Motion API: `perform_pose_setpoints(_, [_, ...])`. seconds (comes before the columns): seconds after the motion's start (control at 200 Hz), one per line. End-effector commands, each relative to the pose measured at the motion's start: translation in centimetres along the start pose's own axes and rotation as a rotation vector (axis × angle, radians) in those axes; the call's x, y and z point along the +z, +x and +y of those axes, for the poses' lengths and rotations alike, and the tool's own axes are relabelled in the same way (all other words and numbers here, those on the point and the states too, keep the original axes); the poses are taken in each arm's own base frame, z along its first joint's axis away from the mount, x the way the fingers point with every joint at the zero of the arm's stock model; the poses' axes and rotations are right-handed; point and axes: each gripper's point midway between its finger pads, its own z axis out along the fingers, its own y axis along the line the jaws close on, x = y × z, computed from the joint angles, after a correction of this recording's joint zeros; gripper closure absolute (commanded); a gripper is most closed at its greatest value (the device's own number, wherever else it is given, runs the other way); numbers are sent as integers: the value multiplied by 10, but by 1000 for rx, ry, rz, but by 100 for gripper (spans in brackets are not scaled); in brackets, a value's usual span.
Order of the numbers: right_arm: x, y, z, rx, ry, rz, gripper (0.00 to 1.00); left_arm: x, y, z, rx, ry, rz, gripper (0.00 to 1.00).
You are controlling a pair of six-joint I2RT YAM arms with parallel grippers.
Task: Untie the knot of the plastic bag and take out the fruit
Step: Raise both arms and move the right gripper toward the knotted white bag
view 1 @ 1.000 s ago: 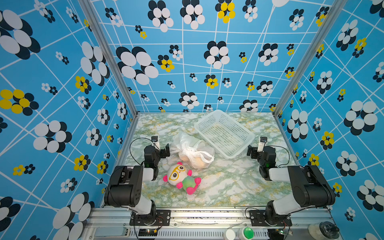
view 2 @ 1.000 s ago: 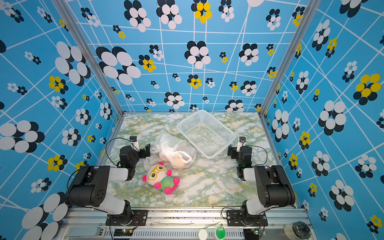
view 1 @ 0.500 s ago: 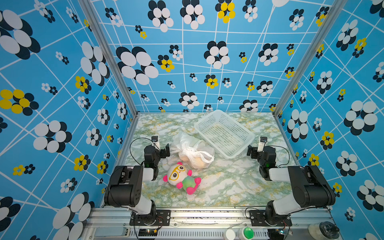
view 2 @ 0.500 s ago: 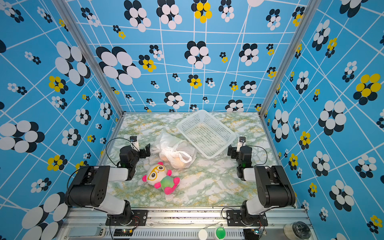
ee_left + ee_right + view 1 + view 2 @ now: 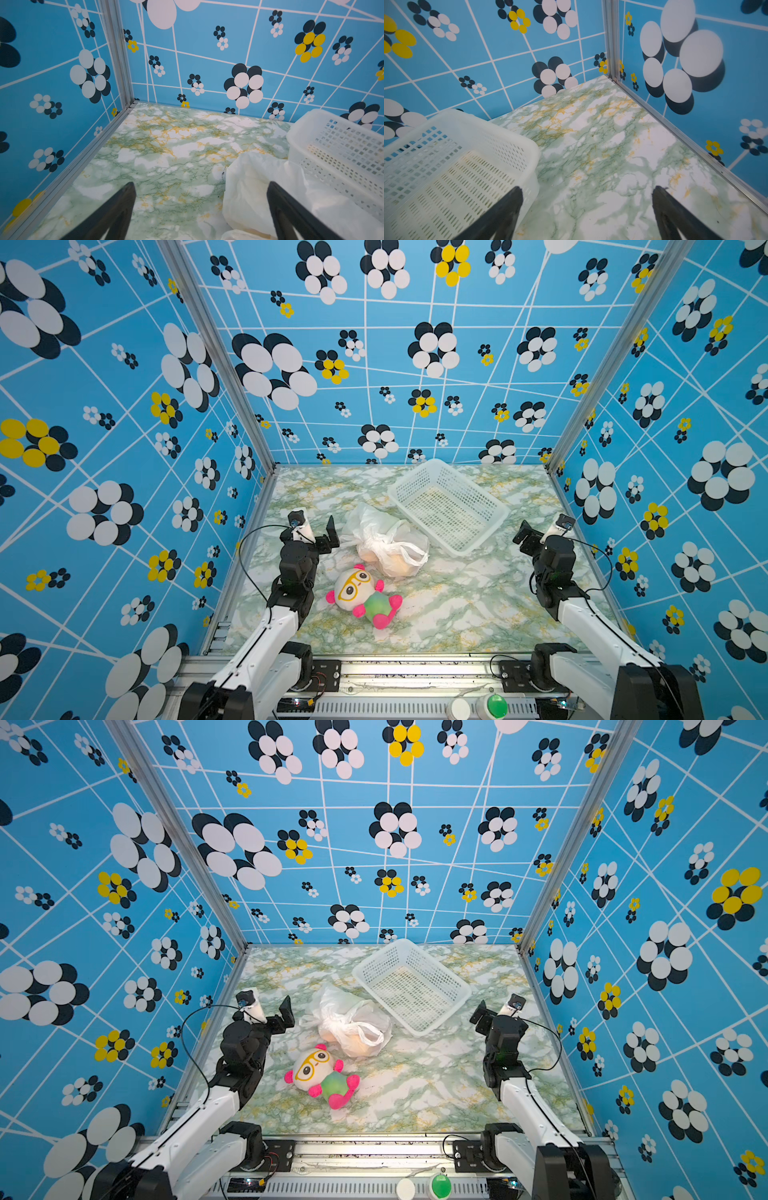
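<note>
Two grippers rise empty, jaws wide apart, probably to keep the middle of the table free. The plastic bag lies just beside the left gripper, at its inner finger, with fruit showing through. The knot seems to be on top, though the view is poor. The basket is beside the right gripper, with bare table ahead and a wall near its outer side

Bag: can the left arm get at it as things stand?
Probably yes. The left claw is open and right beside the bag, with nothing between them. The doll lies off to the near side, out of the path.
</note>
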Motion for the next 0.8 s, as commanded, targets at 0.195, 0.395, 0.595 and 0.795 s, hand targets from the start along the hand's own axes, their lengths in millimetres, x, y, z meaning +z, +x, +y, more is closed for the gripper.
perform_pose_setpoints(0.195, [-45,2,-39,503,42,-140,1,-62,-27,35,-340,-114,15,1])
perform_pose_setpoints(0.395, [-52,-52,34,377,-282,-106,1,-87,-63,-15,-265,203,-56,1])
perform_pose_setpoints(0.595, [-55,-50,130,185,-557,48,1,-69,-29,26,-288,-73,112,1])
perform_pose_setpoints(0.795, [-91,-39,209,-43,-717,100,1,-88,-61,1,-332,65,64,1])
